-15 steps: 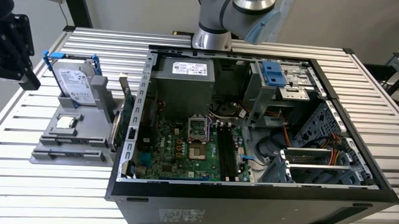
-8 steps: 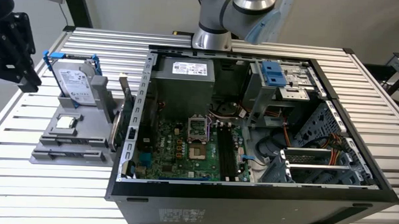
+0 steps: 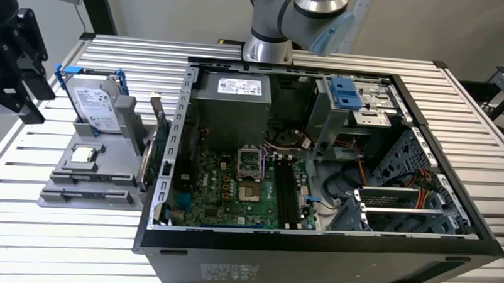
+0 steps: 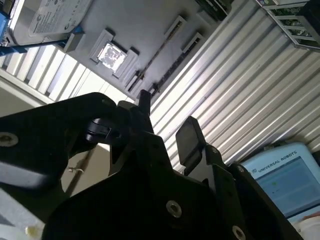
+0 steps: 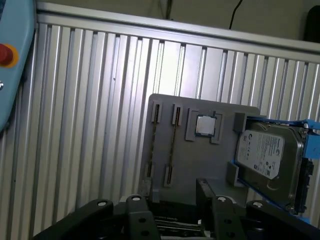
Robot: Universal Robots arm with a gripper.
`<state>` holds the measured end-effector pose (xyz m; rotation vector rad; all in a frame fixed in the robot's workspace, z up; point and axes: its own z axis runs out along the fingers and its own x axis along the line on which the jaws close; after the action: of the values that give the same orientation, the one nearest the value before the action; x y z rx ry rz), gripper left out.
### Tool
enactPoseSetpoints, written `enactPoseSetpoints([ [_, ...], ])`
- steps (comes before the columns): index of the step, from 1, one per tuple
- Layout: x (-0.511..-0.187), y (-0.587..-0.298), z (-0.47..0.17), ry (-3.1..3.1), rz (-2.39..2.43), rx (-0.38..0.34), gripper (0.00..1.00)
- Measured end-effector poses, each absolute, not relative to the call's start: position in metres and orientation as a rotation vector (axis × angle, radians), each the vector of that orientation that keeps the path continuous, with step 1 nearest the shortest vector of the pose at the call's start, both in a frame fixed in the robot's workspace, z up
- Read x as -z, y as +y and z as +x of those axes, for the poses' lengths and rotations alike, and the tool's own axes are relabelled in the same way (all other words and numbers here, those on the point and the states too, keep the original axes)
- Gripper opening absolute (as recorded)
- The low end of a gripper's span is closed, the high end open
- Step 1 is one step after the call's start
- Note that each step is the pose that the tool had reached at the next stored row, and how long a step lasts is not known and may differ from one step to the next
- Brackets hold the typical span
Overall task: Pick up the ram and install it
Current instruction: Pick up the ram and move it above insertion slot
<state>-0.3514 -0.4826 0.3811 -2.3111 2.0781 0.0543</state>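
— Two black fingers [image 4: 187, 135] on the tool [image 4: 166, 112], spread well apart with nothing between them. It has hold of nothing.

— Where is the ram, then?

— Nearest thing ahead of the tool is a grey holder [image 5: 200, 155] lying on the slatted metal surface [image 5: 90, 125]. The ram [image 5: 172, 145] stands on its long edge in one of the holder's slot pairs. From the tool it shows edge-on as a thin dark line, apart from the fingertips.

— What sits past it?

— Just beside the ram, a square processor chip [image 5: 205, 125] lies flat in its recess. Beyond the chip a silver hard drive [image 5: 267, 155] stands upright in a blue frame [image 5: 310, 145].

— And farther off?

— In the exterior view the open computer case [image 3: 315, 244] lies on its side just beside the holder, on the side away from the tool. Its green motherboard [image 3: 225, 178] faces up, with long dark memory slots [image 3: 285, 193]. The arm's base [image 3: 268, 47] rises beyond the case.

— Anything else near the tool?

— A pale blue teach pendant [image 4: 285, 180], well apart from the holder, on the ram's side rather than the hard drive's.
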Motion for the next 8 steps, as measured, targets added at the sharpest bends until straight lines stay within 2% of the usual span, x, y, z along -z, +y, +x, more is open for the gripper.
enactPoseSetpoints([
  [8,-0.368,-0.483,-0.351,2.138,-2.254,-0.053,1.00],
])
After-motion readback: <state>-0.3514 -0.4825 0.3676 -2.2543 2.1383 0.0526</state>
